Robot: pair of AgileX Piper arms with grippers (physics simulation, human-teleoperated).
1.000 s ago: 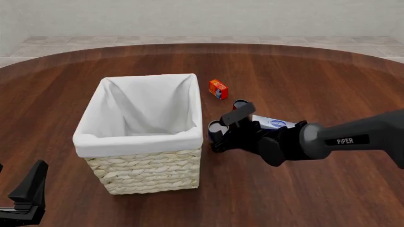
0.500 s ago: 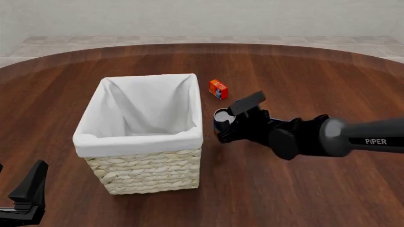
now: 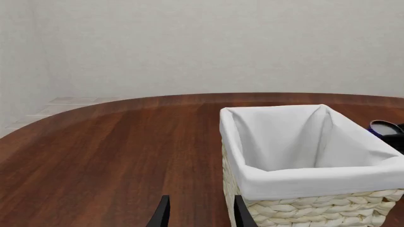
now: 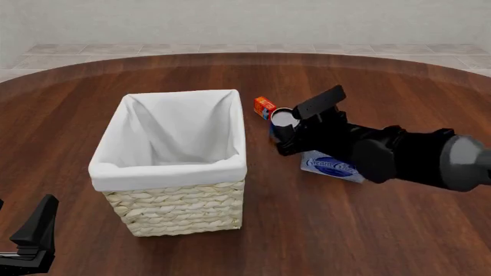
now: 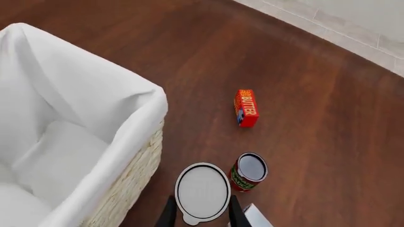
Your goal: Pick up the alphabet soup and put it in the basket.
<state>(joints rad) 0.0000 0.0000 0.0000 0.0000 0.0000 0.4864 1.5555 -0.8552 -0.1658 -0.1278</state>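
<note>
Alphabet soup [image 4: 282, 119] has risen, clamped in right tool [image 4: 286, 131].

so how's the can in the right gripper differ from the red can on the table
The alphabet soup is wider across its lid than the red can. The soup is held between the right gripper fingers, above the table; the red can stands on it, ungripped. Both are upright cylinders with round lids.
</note>
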